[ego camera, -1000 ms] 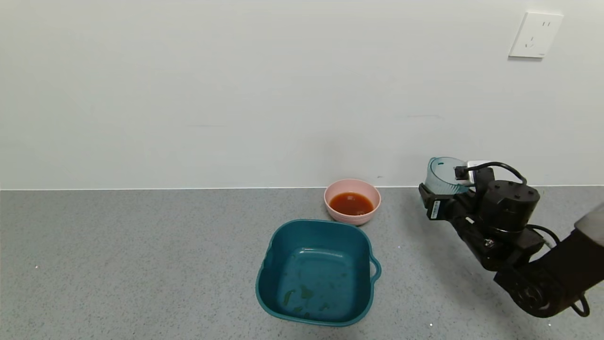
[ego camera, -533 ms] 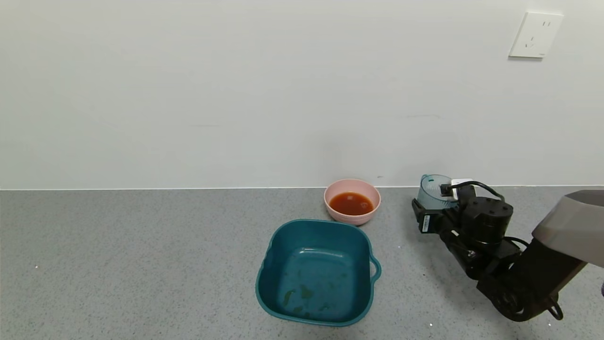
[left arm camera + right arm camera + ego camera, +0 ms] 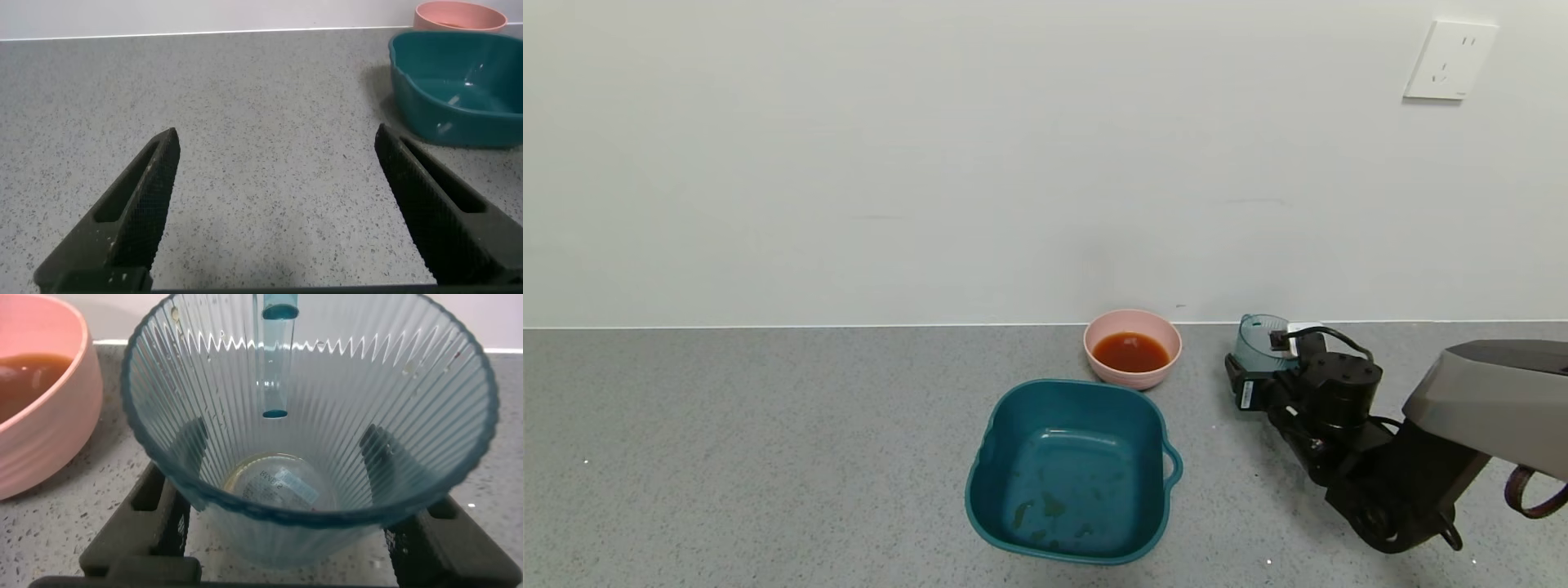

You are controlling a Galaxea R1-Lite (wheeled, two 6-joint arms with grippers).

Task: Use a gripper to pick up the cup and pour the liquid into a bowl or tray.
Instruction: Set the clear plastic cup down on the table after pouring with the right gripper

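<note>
My right gripper [image 3: 1258,361] is shut on the cup [image 3: 1252,337], a translucent blue-green ribbed cup held upright low over the grey counter, right of the pale-pink bowl [image 3: 1132,374]. In the right wrist view the cup [image 3: 343,384] is empty, with only a label at its base; my fingers [image 3: 159,510] press on both its sides. I cannot tell whether its base touches the counter. The reddish-brown liquid [image 3: 1130,352] lies in the bowl, whose wall [image 3: 57,433] shows beside the cup. My left gripper [image 3: 276,139] is open and empty over bare counter, out of the head view.
A square dark-teal tray [image 3: 990,445] with a side handle stands in front of the bowl, wet inside; it also shows in the left wrist view [image 3: 458,110] with the bowl [image 3: 458,15] behind. A white wall rises just behind the counter, with a socket [image 3: 1450,61].
My right arm has lowered the empty cup from well above the counter down to counter level and slightly left, towards the bowl. Bowl and tray have not moved.
</note>
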